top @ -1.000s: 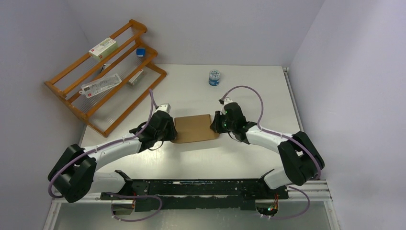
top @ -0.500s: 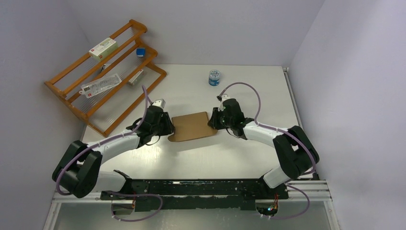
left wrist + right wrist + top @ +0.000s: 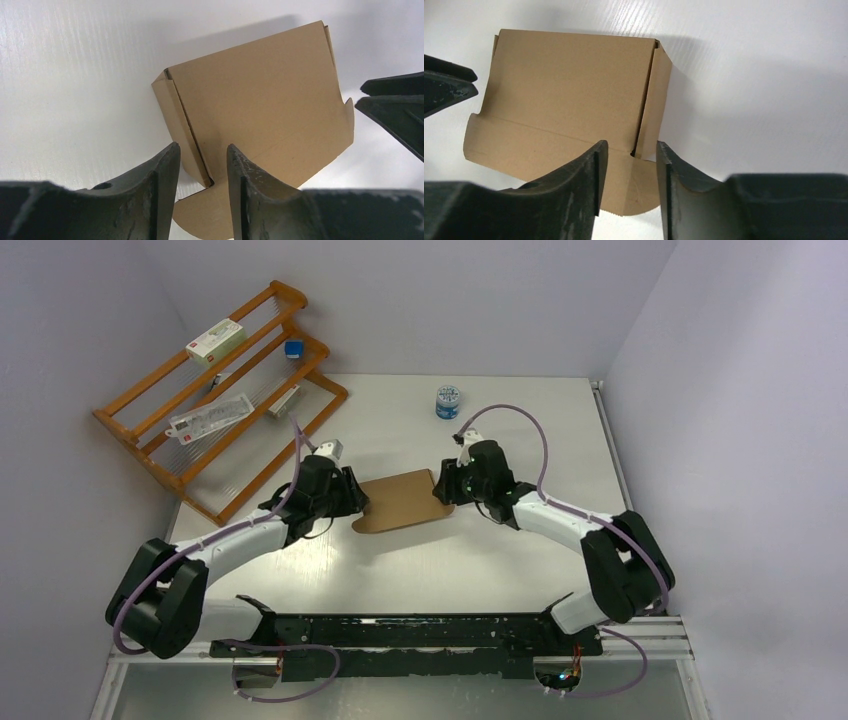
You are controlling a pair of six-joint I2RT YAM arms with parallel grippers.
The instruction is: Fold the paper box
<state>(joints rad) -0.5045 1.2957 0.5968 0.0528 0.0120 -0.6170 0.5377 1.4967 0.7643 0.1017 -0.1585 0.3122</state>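
Starting left, rack: I see an orange wooden slatted rack [image 3: 215, 390] by the left wall, well apart from the work.
Left gripper: my left gripper [image 3: 202, 150] has its fingers slightly parted, straddling the left end wall of the box.
Box: the plain brown corrugated cardboard paper box [image 3: 400, 500] lies mid-table [image 3: 400, 570] between both grippers.
Right gripper: my right gripper [image 3: 630, 145] is likewise slightly parted, straddling the right end wall.
Tub: a small blue-and-white round tub [image 3: 448, 402] stands beyond the right gripper, well apart.
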